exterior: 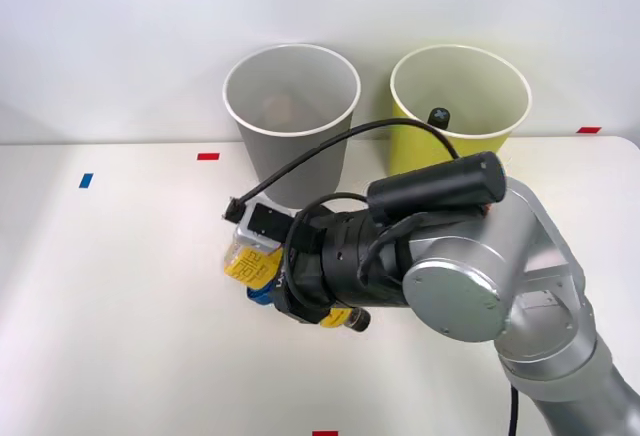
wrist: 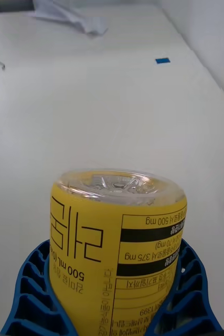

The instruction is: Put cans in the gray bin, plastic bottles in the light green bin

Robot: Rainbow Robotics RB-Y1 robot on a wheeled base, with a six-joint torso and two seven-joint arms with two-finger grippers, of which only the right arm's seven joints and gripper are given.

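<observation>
A plastic bottle (exterior: pixel 248 262) with a yellow label lies sideways in my right gripper (exterior: pixel 256 276), which is shut on it in front of the gray bin (exterior: pixel 290 146). Its black cap (exterior: pixel 358 321) pokes out under the wrist. In the right wrist view the bottle (wrist: pixel 117 236) points its clear base up toward the camera, between the blue fingers (wrist: pixel 30 289) of the gripper (wrist: pixel 114 262). The light green bin (exterior: pixel 410 146) stands to the right of the gray one, with another bottle's black cap (exterior: pixel 438 114) inside. A faint brownish shape (exterior: pixel 278 106) lies in the gray bin; whether it is a can I cannot tell.
Both bins stand at the back of the white table (exterior: pixel 120 296), against the wall. Small tape marks lie on the table: one blue (exterior: pixel 86 180) and three red (exterior: pixel 588 130). My arm (exterior: pixel 480 286) covers the table's right front part.
</observation>
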